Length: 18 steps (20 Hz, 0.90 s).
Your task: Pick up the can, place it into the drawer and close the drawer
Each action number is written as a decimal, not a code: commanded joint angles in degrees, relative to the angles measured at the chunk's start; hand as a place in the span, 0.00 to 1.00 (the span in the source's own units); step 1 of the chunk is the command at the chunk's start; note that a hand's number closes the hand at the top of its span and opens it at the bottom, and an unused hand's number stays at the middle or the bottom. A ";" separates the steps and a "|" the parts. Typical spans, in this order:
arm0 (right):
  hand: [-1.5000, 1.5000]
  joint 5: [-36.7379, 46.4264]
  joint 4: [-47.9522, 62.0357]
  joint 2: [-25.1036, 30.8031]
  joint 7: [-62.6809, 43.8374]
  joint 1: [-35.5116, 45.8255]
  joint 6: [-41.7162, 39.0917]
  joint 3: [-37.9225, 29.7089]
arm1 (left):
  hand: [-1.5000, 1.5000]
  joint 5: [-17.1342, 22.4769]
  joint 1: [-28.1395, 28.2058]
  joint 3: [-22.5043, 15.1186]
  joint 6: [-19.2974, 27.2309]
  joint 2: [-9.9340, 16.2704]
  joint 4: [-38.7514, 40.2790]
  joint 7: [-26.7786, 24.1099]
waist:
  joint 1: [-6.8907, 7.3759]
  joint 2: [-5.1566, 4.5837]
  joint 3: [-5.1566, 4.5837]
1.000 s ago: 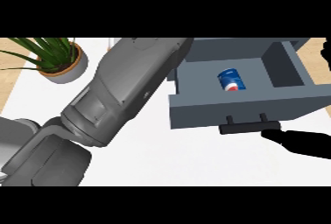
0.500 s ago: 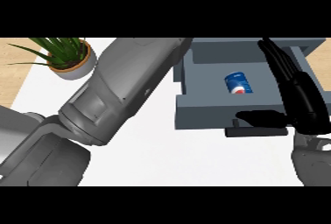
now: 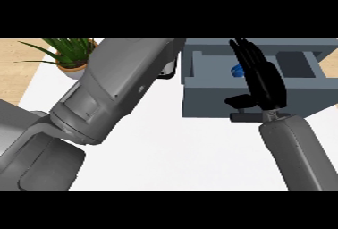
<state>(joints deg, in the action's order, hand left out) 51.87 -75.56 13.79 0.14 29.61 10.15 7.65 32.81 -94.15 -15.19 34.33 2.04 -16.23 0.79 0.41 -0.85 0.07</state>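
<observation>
The can point(image 3: 238, 70) lies down inside the open grey drawer point(image 3: 211, 96), only a sliver of its blue side showing past the right hand point(image 3: 263, 85). That black hand stands edge-on over the drawer's front, fingers straight and stretched toward the far wall, thumb jutting left just above the dark handle point(image 3: 246, 117). It holds nothing. The grey right forearm point(image 3: 293, 150) runs in from the near right.

On the left, a big grey left arm point(image 3: 109, 94) sweeps diagonally across the white bench point(image 3: 178, 156), reaching up toward the far edge beside the drawer's left wall. Its hand is out of view, so there is no telling how its fingers sit. A potted plant point(image 3: 69, 56) stands at the far left, well apart from the action.

So the placing looks done and the closing is what is left, I would say. The risks from here: the straight fingers lie over the open box, and if the push starts with them there, they could catch on the far wall or between drawer and cabinet. A push through the thumb, left of the handle's middle, might skew the drawer and jam it. And the left arm sits close to the drawer's left corner, so a bump there could block the slide.
</observation>
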 commanded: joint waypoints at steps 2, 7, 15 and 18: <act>0.00 3.40 15.23 -2.48 4.01 6.19 7.82 -1.42 | 0.00 -1.28 0.65 0.09 1.68 0.93 -2.02 0.65 | 1.03 0.31 0.00; 0.00 6.71 26.38 -1.94 3.28 13.18 14.19 -4.82 | 0.00 -1.51 4.64 0.03 -2.30 4.85 -5.30 3.12 | 2.17 0.50 -0.05; 0.00 9.08 41.92 -3.82 2.95 24.93 24.92 -8.85 | 0.00 -2.57 7.08 -0.26 -3.01 8.51 -9.58 6.48 | 3.57 0.21 -0.03; 0.00 10.35 46.21 -4.53 2.55 28.14 27.60 -9.19 | 0.00 -2.59 11.62 -0.32 -5.29 9.82 -12.36 5.01 | 4.06 0.06 -0.06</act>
<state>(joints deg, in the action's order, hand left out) 60.82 -35.10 10.03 3.10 53.27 34.04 -0.62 30.16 -86.17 -15.79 31.18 9.69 -25.99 6.19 3.87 -0.58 -0.01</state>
